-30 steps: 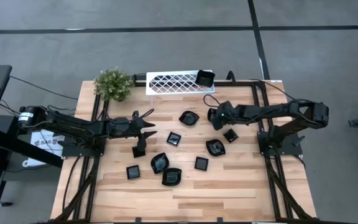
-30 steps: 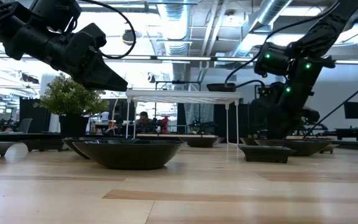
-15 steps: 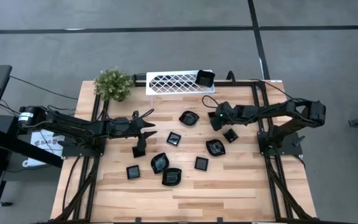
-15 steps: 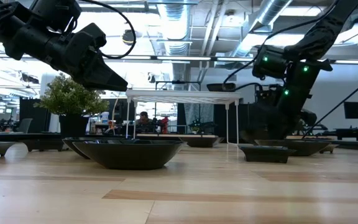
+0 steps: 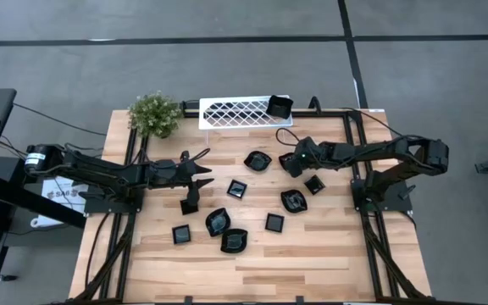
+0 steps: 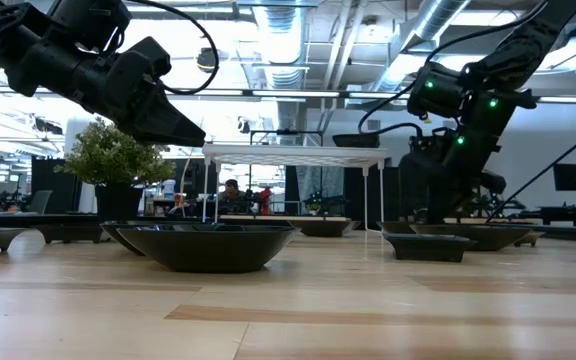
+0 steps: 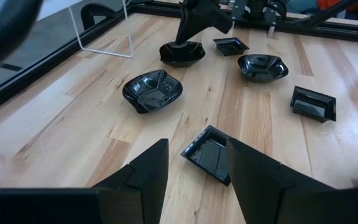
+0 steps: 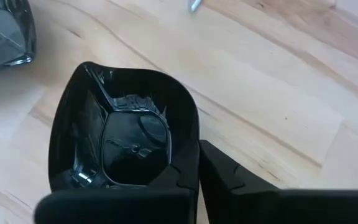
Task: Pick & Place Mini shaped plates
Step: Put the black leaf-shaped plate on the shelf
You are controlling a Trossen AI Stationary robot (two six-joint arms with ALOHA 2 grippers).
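Several mini shaped plates, small glossy black dishes, lie scattered on the wooden table (image 5: 329,254). My right gripper (image 5: 291,161) is shut on a rounded one (image 8: 123,137), right of the table's middle; the left wrist view shows this plate (image 7: 182,53) under that gripper. My left gripper (image 7: 196,142) hangs open above the wood left of the middle, short of a square plate (image 7: 207,152) that lies flat. Another plate (image 5: 280,107) sits on the right end of the white lattice rack (image 5: 235,112). My right gripper pinches the rounded plate's rim (image 8: 190,152) on the side toward the table's right edge, one finger inside the bowl and one finger (image 8: 235,180) outside. The fingers slant down from the right. I cannot tell whether the plate's bottom is clear of the wood.
A small potted plant (image 5: 154,113) stands at the far left corner next to the rack. Other plates lie close by: a wavy one (image 5: 258,160), a square one (image 5: 314,184), a rounded one (image 5: 294,201). More sit nearer the front (image 5: 234,241). Bare wood lies along the near edge.
My right gripper has shut on the rounded plate's rim, staying at about the same spot.
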